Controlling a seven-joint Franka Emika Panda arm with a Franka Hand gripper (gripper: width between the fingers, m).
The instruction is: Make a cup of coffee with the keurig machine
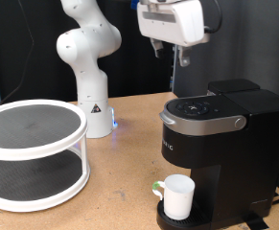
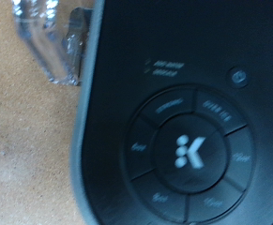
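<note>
**A:** Shelving first, going from the left: a white two-tier round rack [image 1: 34,153] is sitting on the wooden table [image 1: 129,177], and behind it the robot's white base [image 1: 86,67] is standing. What is happening on the right?

**B:** The keurig machine [image 1: 220,153] is standing at the right, lid down, and the cup [image 1: 177,197] is already sitting on its drip base, near the front edge of the table, handle turned to the left. The gripper [image 1: 181,59] is hanging above the machine's top, apart from it, touching nothing.

**A:** Are the jaws wide or narrow?

**B:** Wide. In the exterior view two dark finger shapes are showing, well apart, under the white hand, and in the wrist view only a shiny fingertip is showing, at the top-left edge. Nothing is visibly between them.

**A:** So what is the step in hand, as you judge it?

**B:** Pressing a brew button, I think. The wrist camera is looking straight down on the control ring [image 2: 185,155]. To do it well, the arm should be coming down plumb over one segment, with a single fingertip centred on it, pushing gently so the machine is not sliding on the table and the cup is not shifting.

**A:** Any writing?

**B:** A white "K" logo [image 2: 187,152] is glowing in the middle of the ring. Small words are sitting on the segments, but blur is making them unreadable. On the machine's front, white lettering [image 1: 167,147] is running horizontally, too small to read.
</note>
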